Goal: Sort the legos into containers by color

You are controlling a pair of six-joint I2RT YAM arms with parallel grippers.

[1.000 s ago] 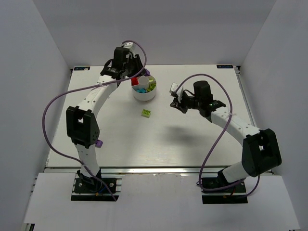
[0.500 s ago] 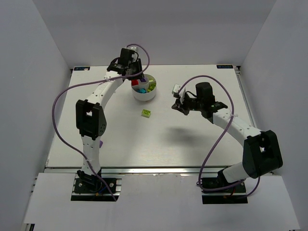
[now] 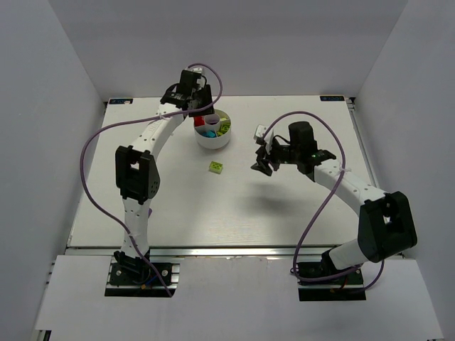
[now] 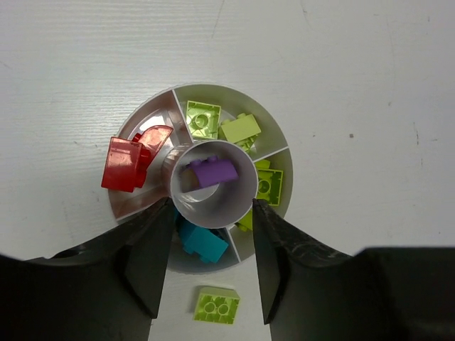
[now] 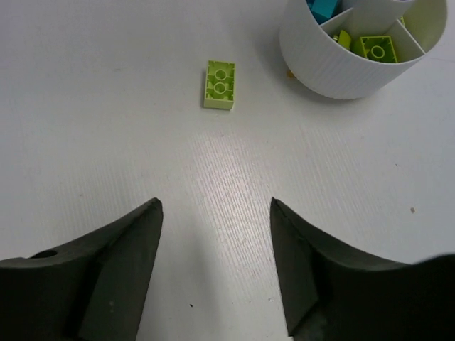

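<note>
Legos [image 4: 128, 163] in dish [image 4: 213, 86], red, lime, cyan wedges [image 4: 147, 117], purple centre well [image 4: 238, 202], left claw [image 4: 211, 238], right claw [image 5: 215, 234] spread

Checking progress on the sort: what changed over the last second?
The left hand shifted slightly right, over the dish, its elbow swinging inward. The right hand opened its fingers. The left hand released the purple brick into the centre well; both hands are now open, dish and loose lime brick unmoved.

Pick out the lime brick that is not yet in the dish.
The lone lime brick lying studs down on the table, outside the dish on its near side. The other lime bricks all sit inside the dish.
</note>
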